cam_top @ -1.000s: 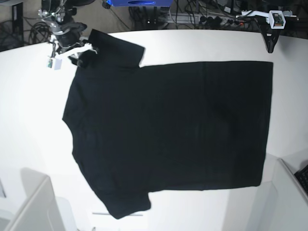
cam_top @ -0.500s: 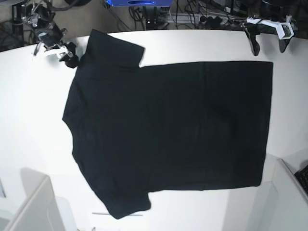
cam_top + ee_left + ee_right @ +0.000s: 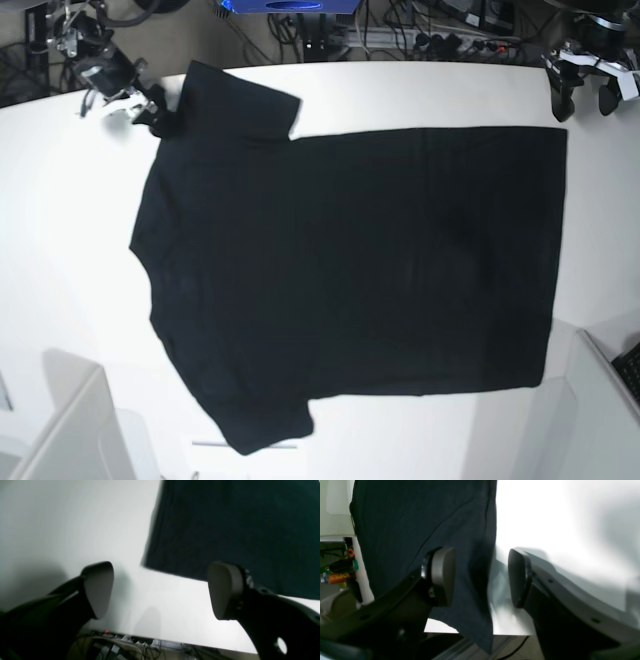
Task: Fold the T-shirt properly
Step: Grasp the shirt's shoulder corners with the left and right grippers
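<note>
T-shirt (image 3: pixel 350 270) flat between both tools

Tool (image 3: pixel 482 577) jaws apart, straddling T-shirt (image 3: pixel 425 525) edge

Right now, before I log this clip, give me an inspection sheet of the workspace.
Surface: white table, bare around the cloth.
Job's things: black T-shirt spread flat, plain side up, unfolded, sleeves toward the robot's right.
Clutter: nothing seen on the table.
Hands: left hand open above the bare table beside the hem corner, holding nothing; right hand open, straddling the sleeve edge, not clamped on it.
Cables: tangled leads behind the far edge.
Surroundings: blue object beyond the table; pale boxes at the near corners.
</note>
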Controlling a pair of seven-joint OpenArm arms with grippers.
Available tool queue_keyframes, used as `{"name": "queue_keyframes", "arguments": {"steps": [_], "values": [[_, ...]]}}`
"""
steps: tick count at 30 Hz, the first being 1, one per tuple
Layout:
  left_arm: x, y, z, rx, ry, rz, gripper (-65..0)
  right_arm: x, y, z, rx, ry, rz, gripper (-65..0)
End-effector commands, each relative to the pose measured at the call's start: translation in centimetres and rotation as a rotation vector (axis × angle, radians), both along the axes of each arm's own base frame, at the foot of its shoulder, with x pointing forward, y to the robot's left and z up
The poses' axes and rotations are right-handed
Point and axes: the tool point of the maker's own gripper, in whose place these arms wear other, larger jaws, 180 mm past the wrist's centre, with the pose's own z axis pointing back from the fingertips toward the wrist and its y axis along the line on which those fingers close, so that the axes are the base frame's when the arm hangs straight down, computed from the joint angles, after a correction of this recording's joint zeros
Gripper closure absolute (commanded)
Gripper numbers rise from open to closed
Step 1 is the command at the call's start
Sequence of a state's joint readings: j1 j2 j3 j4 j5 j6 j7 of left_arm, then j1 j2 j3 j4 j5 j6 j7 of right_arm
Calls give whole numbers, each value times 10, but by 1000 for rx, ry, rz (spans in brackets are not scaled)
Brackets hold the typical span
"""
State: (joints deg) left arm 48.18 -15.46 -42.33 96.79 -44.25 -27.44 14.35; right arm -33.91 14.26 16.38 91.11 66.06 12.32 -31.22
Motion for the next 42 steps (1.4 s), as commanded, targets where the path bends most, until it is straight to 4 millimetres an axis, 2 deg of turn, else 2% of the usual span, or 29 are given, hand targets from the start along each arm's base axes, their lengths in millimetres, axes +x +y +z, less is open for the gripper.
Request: {"name": "queue_keyframes", "arguments": {"steps": [1, 7, 15, 16, 18, 21, 22, 24, 30, 34, 39, 42], "values": [[0, 11, 6, 14, -6, 16, -569, -14, 6, -10, -25, 65, 54, -321], [-4, 46, 5, 18, 80, 34, -569, -23, 24, -20, -43, 93, 93, -315], [5, 49, 1, -3, 70, 43, -569, -30, 31, -27, -63, 114, 108, -309], [6, 50, -1, -11, 68, 50, -569, -30, 31, -27, -63, 114, 108, -296], [5, 51, -8, -30, 73, 63, -569, -30, 30, -27, -65, 113, 108, -218], [9, 35, -23, -70, 100, 21, -569, -29, 29, -26, -68, 112, 109, -24], [11, 31, -26, -78, 104, 10, -569, -28, 29, -26, -68, 110, 109, 0], [22, 25, -27, -91, 87, -5, -569, -28, 29, -26, -68, 110, 109, 0], [25, 29, -45, -151, 87, 46, -569, -30, 30, -27, -64, 123, 121, 0], [33, 12, -65, -209, 113, 17, -569, -30, 28, -27, -67, 122, 117, 0], [43, -1, -78, -255, 116, 5, -569, -30, 28, -27, -67, 122, 116, 0], [50, -15, -86, -282, 129, -29, -569, -30, 28, -27, -67, 122, 116, 0]]}}
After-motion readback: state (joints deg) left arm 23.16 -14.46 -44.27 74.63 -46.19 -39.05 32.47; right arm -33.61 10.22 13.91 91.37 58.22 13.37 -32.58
